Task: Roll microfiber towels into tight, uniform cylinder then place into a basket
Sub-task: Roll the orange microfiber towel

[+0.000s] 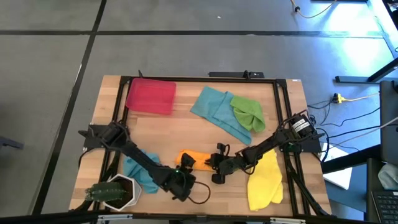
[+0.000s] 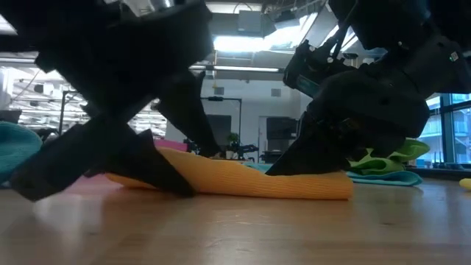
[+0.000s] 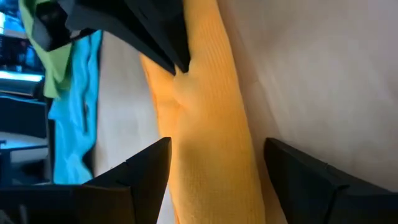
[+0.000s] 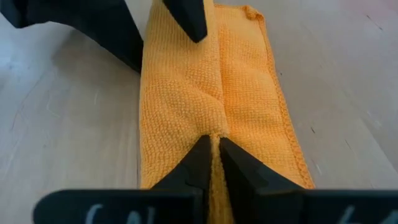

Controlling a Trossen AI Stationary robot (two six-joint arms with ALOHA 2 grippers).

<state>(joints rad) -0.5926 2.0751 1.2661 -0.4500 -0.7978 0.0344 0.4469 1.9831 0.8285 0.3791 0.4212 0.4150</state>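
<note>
The orange towel (image 1: 198,158) lies near the table's front middle, folded into a long narrow strip; it also shows in the low view (image 2: 250,180). My right gripper (image 4: 214,140) is shut on its right end. My left gripper (image 3: 217,142) is open over the strip's left part, its fingers astride it. The red basket (image 1: 150,96) stands at the far left. A teal towel (image 1: 214,109) and the green towel (image 1: 249,112) lie far right. The yellow towel (image 1: 264,180) lies near right. The second teal towel (image 1: 140,171) lies under my left arm. My left gripper comes slanting down from the table's left, its fingers along the strip. One fingertip (image 4: 189,28) rests on the strip's top by its middle crease (image 4: 214,68). The other (image 4: 121,40) stands at the near long edge; whether it touches, I cannot tell. My right gripper pinches a raised ridge on top of the strip (image 4: 214,127) between its two fingers, at the right end. The fingers come slanting down from the table's right and lie along the strip. The towel lies flat on the table.
A white hexagonal pot with a plant (image 1: 115,193) stands at the near left corner beside my left arm. A black frame (image 1: 199,79) runs round the tabletop. Bare wood (image 1: 186,127) shows between the orange towel and the far towels.
</note>
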